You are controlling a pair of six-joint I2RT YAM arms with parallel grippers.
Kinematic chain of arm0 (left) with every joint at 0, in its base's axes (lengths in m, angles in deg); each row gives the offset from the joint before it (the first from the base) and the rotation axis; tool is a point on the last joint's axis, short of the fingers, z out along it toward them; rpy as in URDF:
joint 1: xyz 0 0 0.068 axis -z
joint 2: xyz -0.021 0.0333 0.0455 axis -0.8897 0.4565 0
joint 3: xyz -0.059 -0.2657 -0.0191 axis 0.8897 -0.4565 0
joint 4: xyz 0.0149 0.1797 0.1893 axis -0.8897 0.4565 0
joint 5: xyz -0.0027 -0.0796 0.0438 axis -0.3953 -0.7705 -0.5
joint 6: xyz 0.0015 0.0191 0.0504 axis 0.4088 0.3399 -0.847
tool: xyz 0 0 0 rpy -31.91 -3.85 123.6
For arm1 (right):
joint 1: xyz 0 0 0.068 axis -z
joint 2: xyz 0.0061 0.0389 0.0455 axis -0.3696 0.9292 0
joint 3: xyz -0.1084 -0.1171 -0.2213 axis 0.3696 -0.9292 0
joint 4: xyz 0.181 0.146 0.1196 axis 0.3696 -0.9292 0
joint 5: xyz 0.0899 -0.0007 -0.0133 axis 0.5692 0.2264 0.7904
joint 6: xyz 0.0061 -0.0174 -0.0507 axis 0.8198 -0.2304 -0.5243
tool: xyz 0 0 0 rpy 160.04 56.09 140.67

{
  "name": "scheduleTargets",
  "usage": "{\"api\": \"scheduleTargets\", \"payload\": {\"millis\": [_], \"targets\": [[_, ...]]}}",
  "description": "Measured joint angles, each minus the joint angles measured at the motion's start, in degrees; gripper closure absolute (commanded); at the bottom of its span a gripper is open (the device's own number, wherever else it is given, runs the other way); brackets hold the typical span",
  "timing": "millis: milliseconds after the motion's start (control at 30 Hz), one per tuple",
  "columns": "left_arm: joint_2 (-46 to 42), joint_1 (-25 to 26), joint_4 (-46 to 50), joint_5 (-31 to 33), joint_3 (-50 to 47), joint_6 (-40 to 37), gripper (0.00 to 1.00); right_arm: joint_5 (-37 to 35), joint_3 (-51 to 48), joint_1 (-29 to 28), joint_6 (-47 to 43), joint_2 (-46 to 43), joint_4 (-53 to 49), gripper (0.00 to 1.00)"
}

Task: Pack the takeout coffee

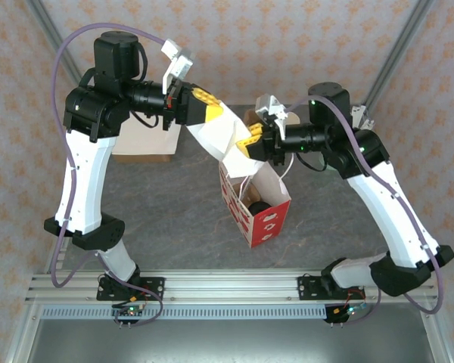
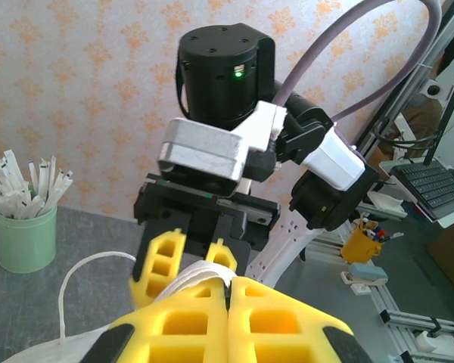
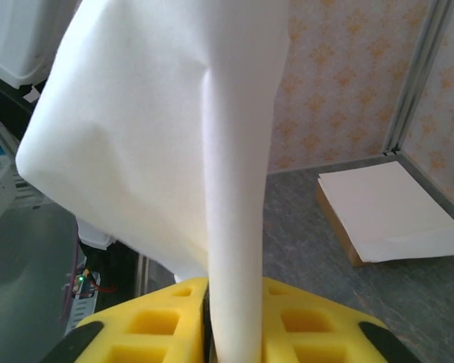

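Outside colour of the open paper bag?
Red-and-white print on the open paper bag; clearest in the top external view.

Walls: cream wallpaper (image 1: pixel 287 45) with repeating orange floral motifs covered the upper frame, evenly lit.
Frame: silver aluminium posts (image 1: pixel 397 53) slanted across both upper corners.
Table: a grey marbled tabletop (image 1: pixel 174 219) filled the centre.
Near edge: a slotted aluminium rail (image 1: pixel 227 286) ran across, with a plain grey metal sheet (image 1: pixel 212 340) below it.
Beyond, at the right edge of the left wrist view: a black keyboard (image 2: pixel 431 185) lay on a pale desk.

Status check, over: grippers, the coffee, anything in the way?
Left gripper shut on a white paper sheet. Right gripper closing on it too. Takeout coffee down inside the bag. Nothing seen blocking.
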Motion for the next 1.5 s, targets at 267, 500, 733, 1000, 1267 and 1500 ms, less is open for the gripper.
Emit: {"api": "scheduleTargets", "payload": {"millis": [267, 500, 733, 1000, 1267, 1500], "targets": [[-0.1, 0.0, 1.7, 6.6, 0.0, -1.8, 0.44, -9.8, -1.3, 0.0, 4.2, -6.2, -1.3, 1.0], [-8.4, 0.0, 0.9, 24.9, -10.7, -0.7, 0.19, -25.6, 0.5, 0.0, 12.2, -8.7, -8.0, 1.0], [-25.7, 4.1, -5.5, 39.0, -39.9, 6.6, 0.22, -34.5, 1.2, 0.1, 22.6, -10.1, -11.9, 1.0], [-26.4, 16.7, -14.4, 46.2, -54.5, 20.1, 0.24, -34.8, 2.2, 0.1, 30.0, -10.3, -12.5, 1.0], [-18.6, 22.3, -19.9, 50.8, -54.4, 25.5, 0.34, -34.2, 2.2, 0.1, 31.1, -9.8, -12.5, 1.0], [-15.3, 24.0, -20.8, 50.9, -54.1, 26.8, 0.74, -34.2, 2.2, 0.1, 31.1, -9.8, -13.3, 1.0]]}}
